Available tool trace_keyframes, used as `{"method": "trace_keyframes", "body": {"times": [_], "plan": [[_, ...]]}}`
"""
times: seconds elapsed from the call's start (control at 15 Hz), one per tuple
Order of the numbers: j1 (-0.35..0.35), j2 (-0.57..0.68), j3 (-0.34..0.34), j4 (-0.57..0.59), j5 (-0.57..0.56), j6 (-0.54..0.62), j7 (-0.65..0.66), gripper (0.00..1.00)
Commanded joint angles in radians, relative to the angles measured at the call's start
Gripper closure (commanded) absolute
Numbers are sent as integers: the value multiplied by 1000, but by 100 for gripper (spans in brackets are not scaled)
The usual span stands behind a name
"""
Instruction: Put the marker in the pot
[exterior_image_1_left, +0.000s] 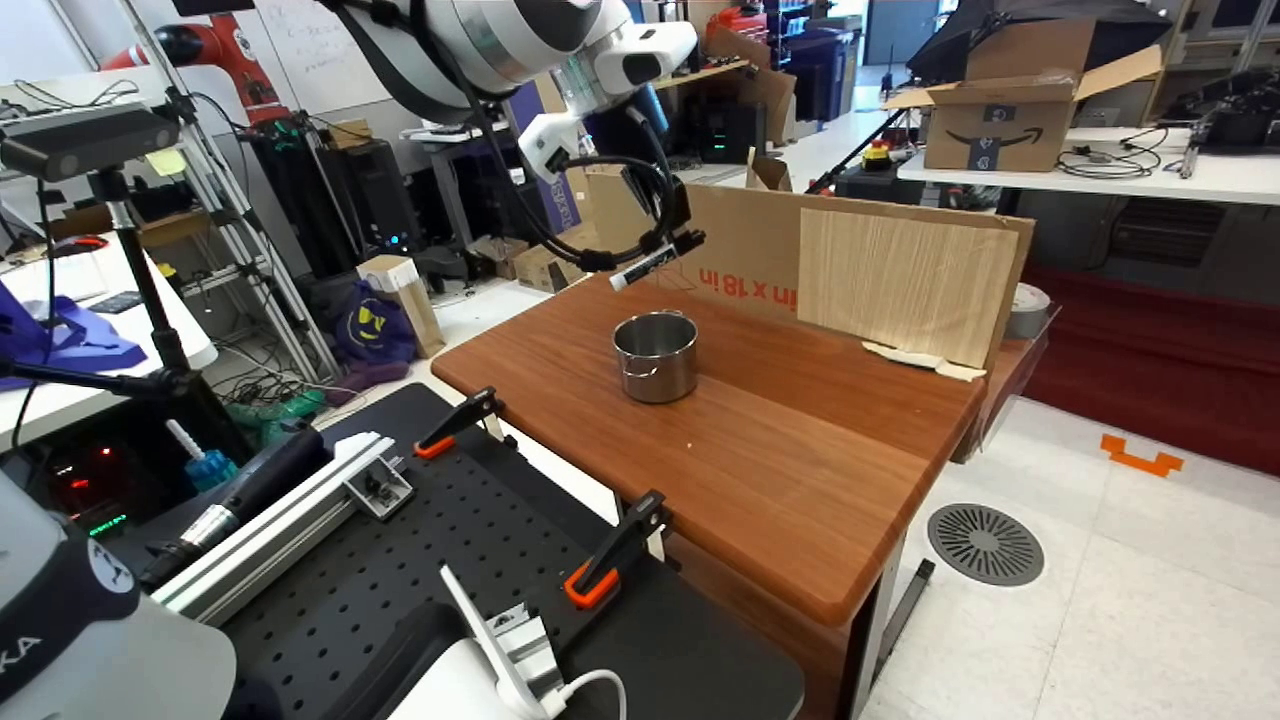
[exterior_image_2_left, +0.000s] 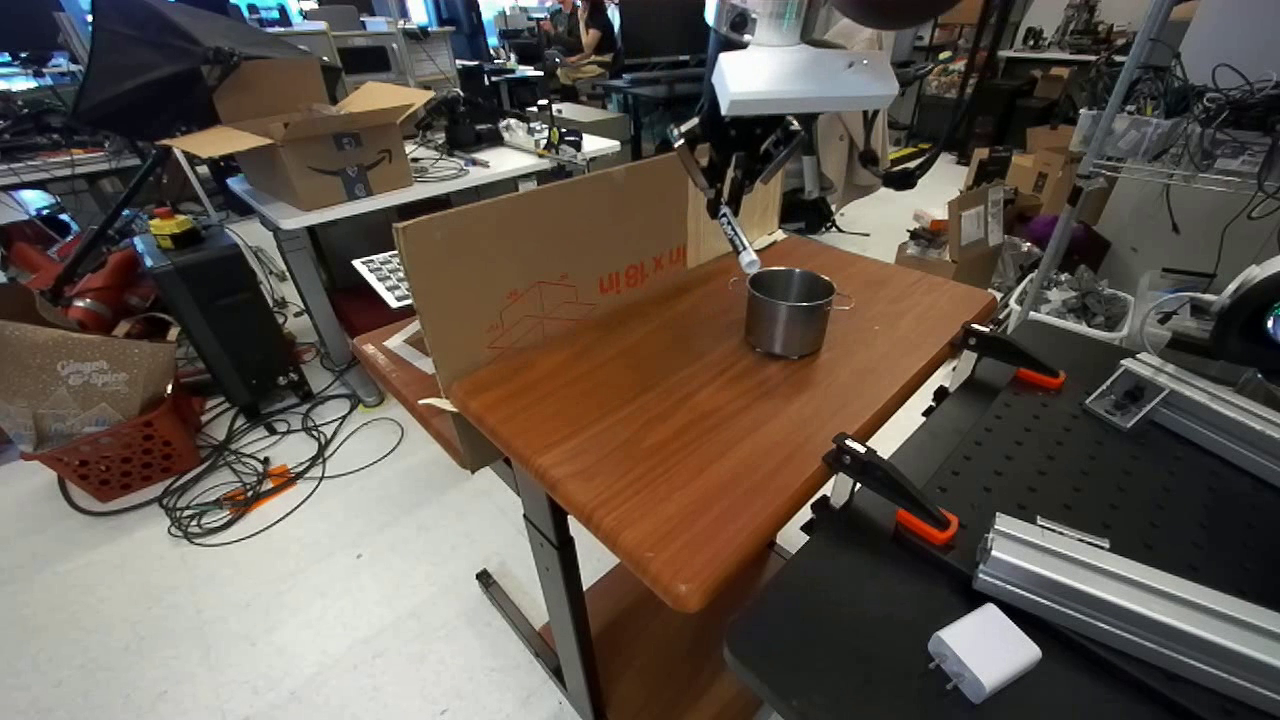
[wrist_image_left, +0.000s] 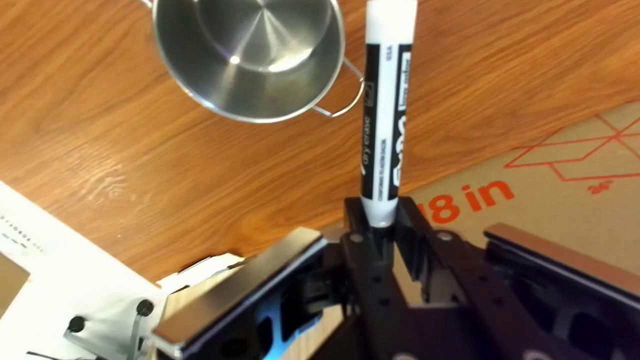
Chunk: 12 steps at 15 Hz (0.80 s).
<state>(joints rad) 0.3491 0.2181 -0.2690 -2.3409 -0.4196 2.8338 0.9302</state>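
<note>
- The end effector is grasping the marker by one end, between its two fingertips, in the air above the tabletop.
- The marker is tilted, and its free white end points downward, as both exterior views show.
- The pot stands upright on the tabletop, and its shiny inside can be seen in the wrist view.
- In this same view the marker appears just beside the pot, outside of the rim, near a wire handle.
- A cardboard sheet with red print stands along one edge of the tabletop.
</note>
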Motion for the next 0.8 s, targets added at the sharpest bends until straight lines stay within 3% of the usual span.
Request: {"method": "trace_keyframes", "body": {"times": [0.0,0.13,0.27,0.73], "plan": [[72,-53,-132,-47,-252,51,254,95],[105,-48,-202,-27,-410,41,403,95],[116,-38,-222,-22,-544,26,549,95],[157,-15,-213,-45,-810,-3,890,95]]}}
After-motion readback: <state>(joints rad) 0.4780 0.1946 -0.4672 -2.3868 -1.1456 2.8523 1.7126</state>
